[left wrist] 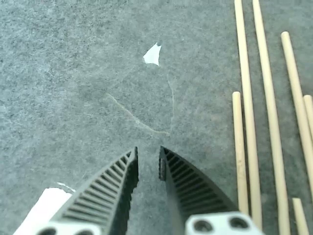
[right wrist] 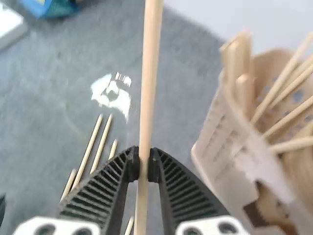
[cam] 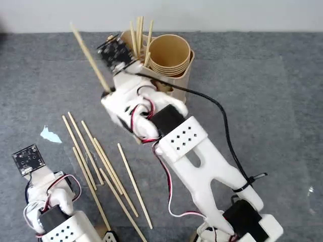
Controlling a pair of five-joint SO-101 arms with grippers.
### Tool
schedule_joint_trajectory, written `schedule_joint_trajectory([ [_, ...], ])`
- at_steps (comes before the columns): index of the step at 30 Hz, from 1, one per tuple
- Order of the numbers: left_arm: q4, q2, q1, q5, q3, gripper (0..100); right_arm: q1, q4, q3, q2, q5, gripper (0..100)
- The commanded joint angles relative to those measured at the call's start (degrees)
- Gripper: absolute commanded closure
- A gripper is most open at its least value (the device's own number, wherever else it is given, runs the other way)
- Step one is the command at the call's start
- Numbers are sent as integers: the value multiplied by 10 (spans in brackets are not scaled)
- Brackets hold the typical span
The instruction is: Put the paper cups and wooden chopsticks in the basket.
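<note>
Done: cups sit in basket | your right fingers clamp one chopstick, basket just beside them | your left fingers slightly apart, empty | to do: loose chopsticks beside them on desk

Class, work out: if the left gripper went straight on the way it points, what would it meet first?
Probably the bare grey mat, near the white scrap; the chopsticks lie off to one side. Depth is unclear.
</note>
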Motion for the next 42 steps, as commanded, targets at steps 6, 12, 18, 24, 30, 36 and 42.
schedule_joint_trajectory([
  [6, -12, -2, -3, -3, -3, 921, 53, -166, -34, -33, 7, 991],
  [12, -12, -2, -3, -3, -3, 921, 59, -274, -33, -29, 59, 991],
  [18, -12, -2, -3, -3, -3, 921, 82, -385, -33, 7, 102, 991],
  [24, -12, -2, -3, -3, -3, 921, 116, -479, -33, 59, 101, 991],
  [30, -12, -2, -3, -3, -3, 921, 133, -546, -32, 119, 100, 991],
  [36, -12, -2, -3, -3, -3, 921, 130, -545, 32, 111, 100, 990],
  [42, -12, -2, -3, -3, -3, 921, 131, -495, 60, 85, 100, 900],
])
